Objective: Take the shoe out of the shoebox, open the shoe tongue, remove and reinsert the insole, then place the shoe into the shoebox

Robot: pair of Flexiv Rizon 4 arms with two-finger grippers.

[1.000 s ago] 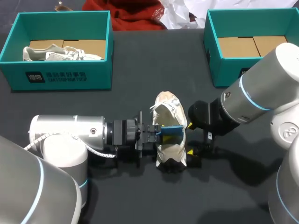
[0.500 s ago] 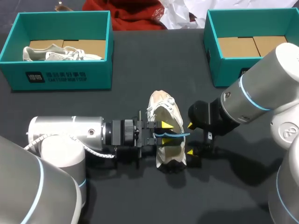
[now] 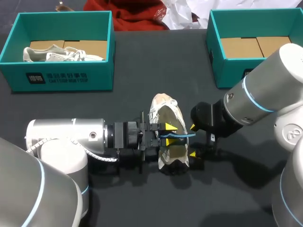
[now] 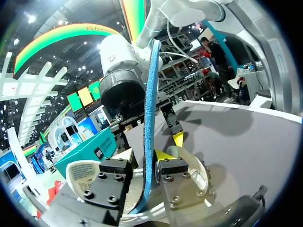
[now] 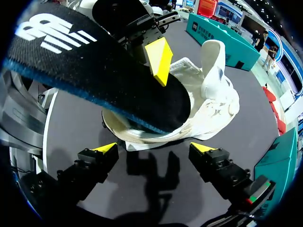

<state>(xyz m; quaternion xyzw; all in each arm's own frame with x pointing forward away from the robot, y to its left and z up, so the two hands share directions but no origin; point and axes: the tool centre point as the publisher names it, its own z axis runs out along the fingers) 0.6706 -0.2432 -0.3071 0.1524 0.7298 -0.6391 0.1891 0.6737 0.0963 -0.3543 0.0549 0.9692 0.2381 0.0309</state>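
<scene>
Shoe [image 3: 162, 112] mid-table, insole [image 3: 178, 135] gripped

Rests on table [image 3: 142, 75] between both grippers. Lies directly ahead of left gripper [image 3: 166, 134], clamped edge-on around insole over the shoe opening. Sits just beside right gripper [image 3: 193, 140], fingers spread wide, gripping nothing.

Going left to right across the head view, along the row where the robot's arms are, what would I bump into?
Left arm → white shoe → right gripper → right arm. The left gripper and its blue insole overlap the shoe, so they are left out.
</scene>
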